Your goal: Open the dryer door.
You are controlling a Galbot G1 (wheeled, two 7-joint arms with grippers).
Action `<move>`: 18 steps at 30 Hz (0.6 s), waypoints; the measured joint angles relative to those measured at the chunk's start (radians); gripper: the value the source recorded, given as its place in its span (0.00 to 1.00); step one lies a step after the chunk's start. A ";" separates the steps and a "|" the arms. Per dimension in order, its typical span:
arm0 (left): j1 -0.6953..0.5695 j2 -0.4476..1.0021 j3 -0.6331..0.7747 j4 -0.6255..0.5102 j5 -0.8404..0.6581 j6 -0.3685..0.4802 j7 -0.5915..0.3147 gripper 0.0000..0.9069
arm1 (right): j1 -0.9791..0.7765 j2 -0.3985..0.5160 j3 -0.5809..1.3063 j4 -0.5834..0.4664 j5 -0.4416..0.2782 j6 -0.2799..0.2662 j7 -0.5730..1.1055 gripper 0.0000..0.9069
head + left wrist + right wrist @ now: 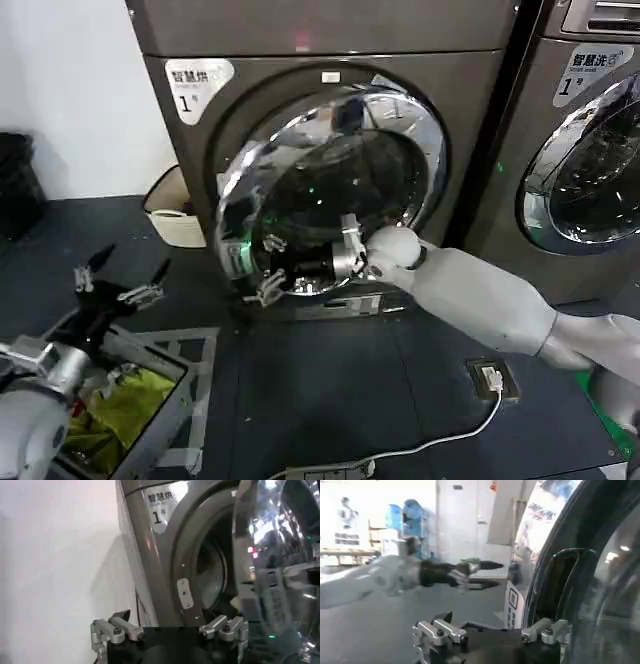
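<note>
Standing ajar on the front of the dryer (330, 120), the round glass door (320, 205) has its free edge swung out. Right gripper (268, 268) reaches in front of that edge, fingers spread. Left gripper (120, 280) hovers low over a bin (165, 400), fingers apart, holding nothing.

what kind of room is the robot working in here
Probably a shared laundry room or laundromat: two front-loading machines stand side by side, the dryer and a second machine, each bearing a numbered label, with a laundry basket by the wall.
</note>
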 joint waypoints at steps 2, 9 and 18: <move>-0.009 0.013 0.005 0.008 -0.014 -0.008 0.009 1.00 | 0.001 -0.025 -0.004 0.021 0.006 0.004 -0.040 1.00; -0.043 0.086 0.049 0.035 -0.058 -0.046 0.044 1.00 | 0.000 -0.115 -0.015 0.090 0.006 0.020 -0.157 1.00; -0.086 0.214 0.135 0.042 -0.141 -0.087 0.129 1.00 | -0.030 -0.263 0.010 0.181 -0.017 0.021 -0.295 1.00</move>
